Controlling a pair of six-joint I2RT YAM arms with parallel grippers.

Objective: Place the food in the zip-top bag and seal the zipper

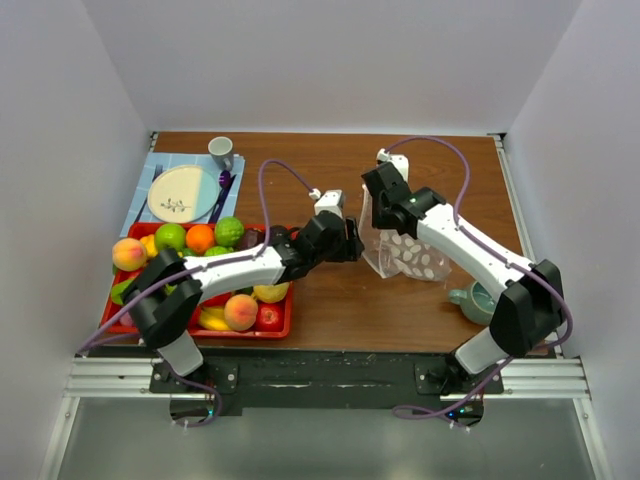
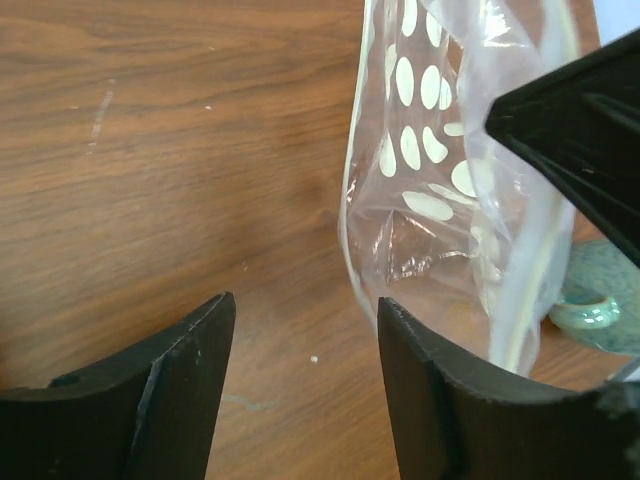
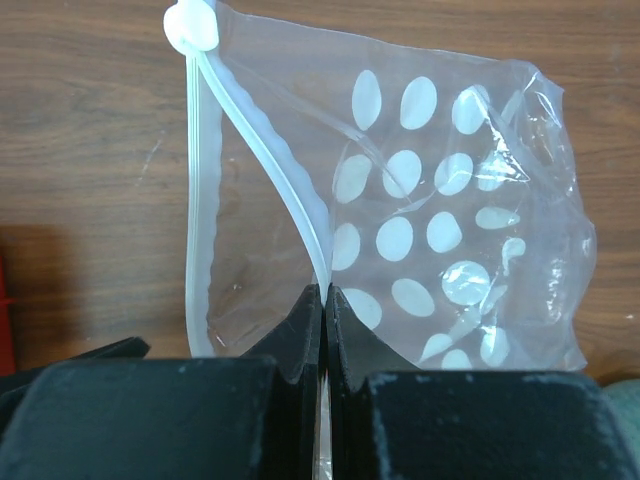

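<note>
The food [image 1: 200,238], peaches, limes, an orange, a red apple and bananas, lies piled in a red tray [image 1: 283,325] at the left. The clear polka-dot zip-top bag [image 1: 408,255] stands on the table right of centre. My right gripper [image 3: 326,290] is shut on one strip of the zipper [image 3: 283,178], and the bag's mouth gapes to the white slider [image 3: 190,25]. From above, my right gripper [image 1: 380,212] is over the bag's left top edge. My left gripper [image 2: 305,300] is open and empty just left of the zip-top bag [image 2: 430,150]; seen from overhead, the left gripper [image 1: 352,240] is close beside it.
A green ceramic cup [image 1: 475,298] sits right of the bag by the right arm. A plate [image 1: 180,192] with cutlery on a blue mat and a grey cup [image 1: 221,152] stand at the back left. Bare wooden table [image 2: 150,150] lies between tray and bag.
</note>
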